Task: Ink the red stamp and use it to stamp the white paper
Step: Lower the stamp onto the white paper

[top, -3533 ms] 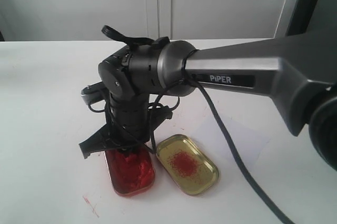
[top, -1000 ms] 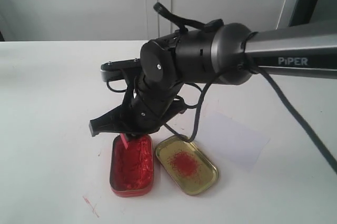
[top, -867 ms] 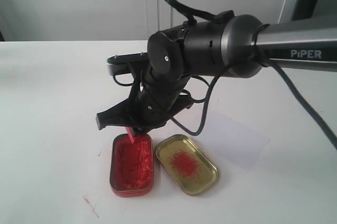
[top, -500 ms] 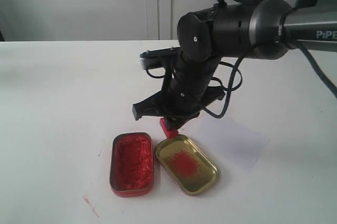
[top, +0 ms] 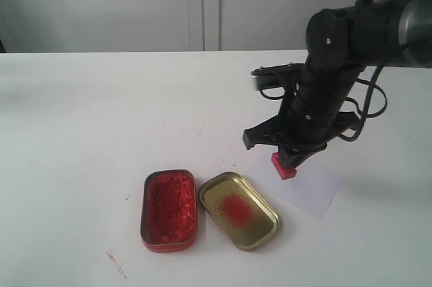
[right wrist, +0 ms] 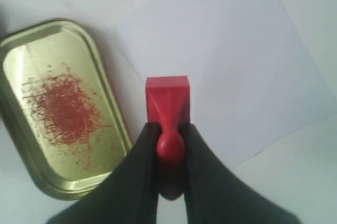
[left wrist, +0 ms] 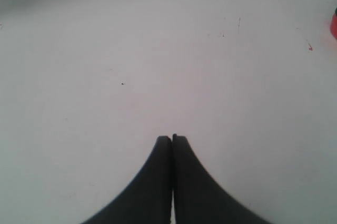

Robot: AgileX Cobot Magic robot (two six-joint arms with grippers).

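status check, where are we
Right hand shut on red stamp. Stamp over white paper, contact unclear. Left hand shut, empty. Nothing blocking.

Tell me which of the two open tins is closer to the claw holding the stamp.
The gold tin with only a red smear: it lies beside the white paper, between the paste-filled red tin and the right claw gripping the red stamp.
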